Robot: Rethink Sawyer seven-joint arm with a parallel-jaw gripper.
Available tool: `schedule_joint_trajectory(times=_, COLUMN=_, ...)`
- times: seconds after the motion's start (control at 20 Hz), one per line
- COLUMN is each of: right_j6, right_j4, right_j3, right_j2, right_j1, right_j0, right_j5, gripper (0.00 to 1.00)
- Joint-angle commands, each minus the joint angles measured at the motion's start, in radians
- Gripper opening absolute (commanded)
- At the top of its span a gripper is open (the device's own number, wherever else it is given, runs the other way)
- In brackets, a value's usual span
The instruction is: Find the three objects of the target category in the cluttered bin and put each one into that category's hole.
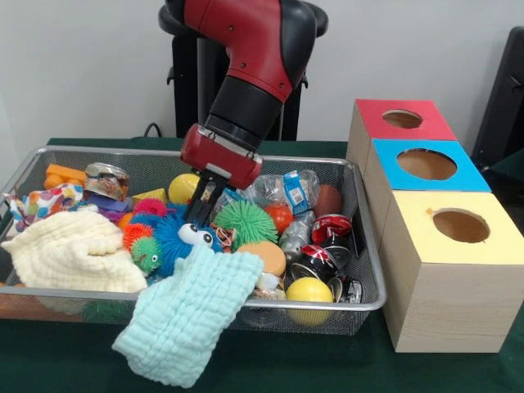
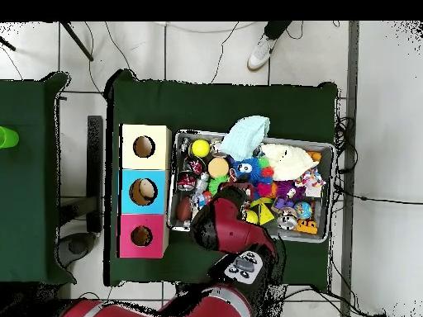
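Over on the left of the wire bin (image 1: 360, 237), a cream cloth (image 1: 70, 254) lies heaped, and a pale blue cloth (image 1: 188, 315) hangs over the near rim. At the middle, the claw (image 1: 199, 211) reaches down beside a blue googly-eyed toy (image 1: 182, 237) and a green spiky ball (image 1: 244, 221); whether it grips anything I cannot tell. Crushed cans (image 1: 321, 246) and a yellow ball (image 1: 309, 291) sit toward the right. To the right of the bin stand the red box (image 1: 385, 135), blue box (image 1: 471, 176) and yellow box (image 1: 491, 246). Sorting looks barely begun. Only from overhead does something tan show inside the blue box's hole (image 2: 144, 191); the other holes look empty.
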Motion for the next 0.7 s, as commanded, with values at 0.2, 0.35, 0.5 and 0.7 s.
schedule_joint_trajectory(times=0.2, right_j6=0.248, right_j4=-0.022, right_j3=0.048, right_j2=0.087, right_j1=-0.001, right_j0=-0.021, right_j5=-0.088, gripper=0.0)
schedule_joint_trajectory(times=0.35, right_j6=0.244, right_j4=-0.01, right_j3=0.045, right_j2=0.08, right_j1=0.003, right_j0=-0.009, right_j5=-0.084, gripper=0.0)
schedule_joint_trajectory(times=0.5, right_j6=0.242, right_j4=-0.001, right_j3=0.043, right_j2=0.075, right_j1=0.007, right_j0=0.0, right_j5=-0.082, gripper=0.0)
schedule_joint_trajectory(times=0.7, right_j6=0.239, right_j4=0.003, right_j3=0.039, right_j2=0.069, right_j1=0.013, right_j0=0.009, right_j5=-0.092, gripper=0.0)
